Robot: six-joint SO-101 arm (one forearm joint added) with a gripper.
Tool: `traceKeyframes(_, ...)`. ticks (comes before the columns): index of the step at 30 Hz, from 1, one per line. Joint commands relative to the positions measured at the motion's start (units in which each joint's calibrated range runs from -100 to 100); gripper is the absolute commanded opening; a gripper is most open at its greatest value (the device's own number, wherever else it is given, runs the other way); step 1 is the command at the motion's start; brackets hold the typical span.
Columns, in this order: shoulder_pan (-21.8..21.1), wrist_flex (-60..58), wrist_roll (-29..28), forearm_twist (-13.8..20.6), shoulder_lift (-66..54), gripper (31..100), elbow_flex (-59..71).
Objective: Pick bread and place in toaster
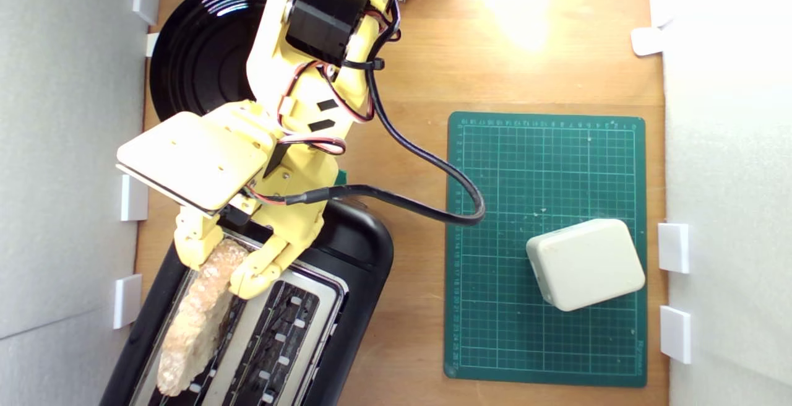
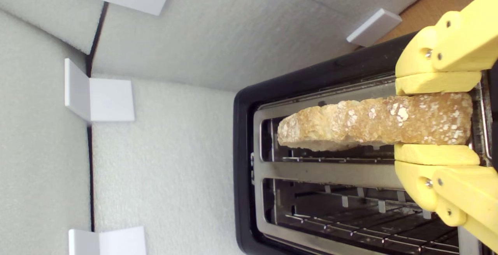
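The gripper [image 2: 435, 117] is clamped on one end of the bread [image 2: 373, 124], one finger [image 2: 437, 82] on each face. The bread sits edge-up over the toaster [image 1: 362, 251] slot nearer the exterior view's left; the other slot holds nothing.

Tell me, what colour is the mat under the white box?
The mat is dark green with a pale grid of lines, clearest in the exterior view.
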Motion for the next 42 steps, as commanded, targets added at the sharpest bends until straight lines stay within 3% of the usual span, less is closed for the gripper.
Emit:
traceKeyframes(1, 0.14, 0.61, 0.28, -1.07, 0.18, 52.2, 0.86)
traceKeyframes(4, 0.14, 0.61, 0.34, -1.07, 0.09, 56.1, 0.86)
traceKeyframes(12, 0.06, 0.61, 0.34, -1.16, -0.66, 57.9, 0.86)
traceKeyframes(17, 0.06, 0.61, 0.39, -1.16, -0.74, 65.6, 0.77)
traceKeyframes(25, -0.10, 0.61, 0.44, -1.98, -2.49, 72.3, 0.77)
traceKeyframes(42, -0.50, 0.35, 1.07, -1.98, -14.72, 73.1, 0.68)
